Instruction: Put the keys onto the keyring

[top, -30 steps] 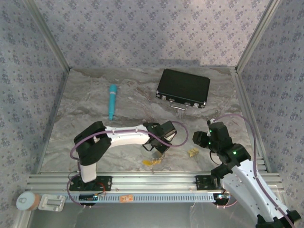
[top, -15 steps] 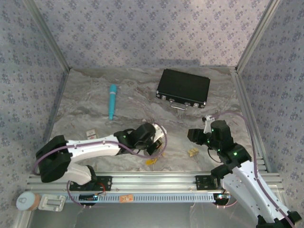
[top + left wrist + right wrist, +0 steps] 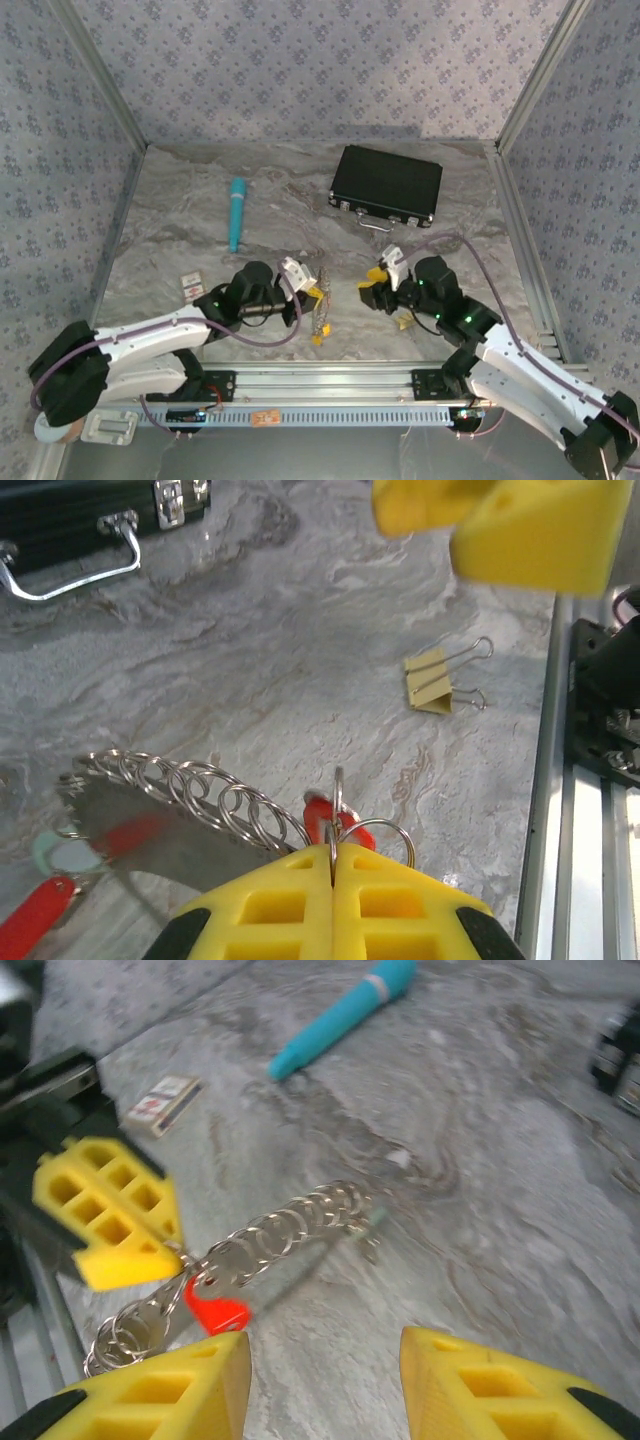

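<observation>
Keyring: a long, thin bunch of silvery wire loops in the near middle of the table, between the two grippers.
Long axis: seen from above it runs near to far. One end points at the front rail and the other at the black case.
Small rings: strung side by side along it in a row. Whether the free end rests on the table I can't tell.
Keys: blurred on the wrist views; a red tag hangs by the held spot, and another red one hangs farther along.
Left gripper: clenched, its yellow pads pressed together on a thin wire loop of the keyring.
Right gripper: fingers spread with nothing between them, just to the right of the keyring and apart from it.
Clip: a yellow binder clip lies on the table close by the right gripper.
Farther out: a teal tube lies far left, lengthwise near to far, and a small box lies at the left.
</observation>
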